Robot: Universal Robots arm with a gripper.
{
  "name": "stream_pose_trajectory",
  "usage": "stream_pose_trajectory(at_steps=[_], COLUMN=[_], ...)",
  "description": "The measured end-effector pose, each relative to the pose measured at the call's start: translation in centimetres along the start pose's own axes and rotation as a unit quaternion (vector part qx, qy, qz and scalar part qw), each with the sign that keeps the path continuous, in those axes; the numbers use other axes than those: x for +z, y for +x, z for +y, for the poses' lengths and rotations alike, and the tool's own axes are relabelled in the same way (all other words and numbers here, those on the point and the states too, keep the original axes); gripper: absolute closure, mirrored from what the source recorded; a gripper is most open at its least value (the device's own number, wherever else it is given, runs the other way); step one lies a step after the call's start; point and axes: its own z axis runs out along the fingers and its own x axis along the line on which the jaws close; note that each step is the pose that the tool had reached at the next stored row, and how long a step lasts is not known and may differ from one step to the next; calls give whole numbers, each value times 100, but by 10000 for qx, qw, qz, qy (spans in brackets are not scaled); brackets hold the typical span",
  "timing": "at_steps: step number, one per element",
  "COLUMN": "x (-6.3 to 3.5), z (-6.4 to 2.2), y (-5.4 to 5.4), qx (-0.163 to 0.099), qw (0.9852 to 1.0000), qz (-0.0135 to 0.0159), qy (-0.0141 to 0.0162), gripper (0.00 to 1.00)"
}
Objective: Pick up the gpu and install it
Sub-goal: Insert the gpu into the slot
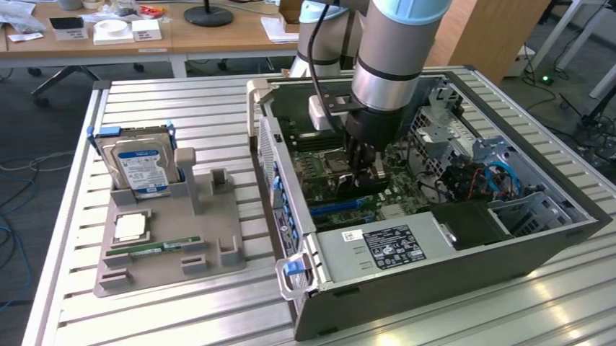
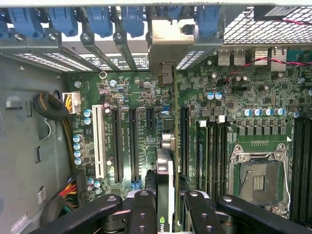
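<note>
gripper (image 2: 165, 207) clamped on gpu (image 2: 165, 168), card edge-on, close over motherboard (image 2: 234, 112), beside its long slots (image 2: 132, 141). probably light, stiff, fragile; grab flat sides, away from connector edge.

The slatted metal table (image 1: 173, 101) stands on a dark grey carpet floor (image 1: 39, 122). Beyond the table is a long wooden desk (image 1: 192, 40), and on it a white tape roll (image 1: 112, 27) and a black round base (image 1: 208, 14). At the exterior view's left of the table, loose cables (image 1: 19, 164) lie on the floor. Past its far right corner stands a wooden panel (image 1: 491, 36).
</note>
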Motion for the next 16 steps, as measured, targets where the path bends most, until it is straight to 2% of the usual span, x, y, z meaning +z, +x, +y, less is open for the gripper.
stream_pose_trajectory(at_steps=[5, 16], x=[1, 13], z=[3, 19], y=[-1, -10], qx=[0, 0], qw=[10000, 10000], qz=[14, 25], qy=[1, 1], gripper=[73, 73])
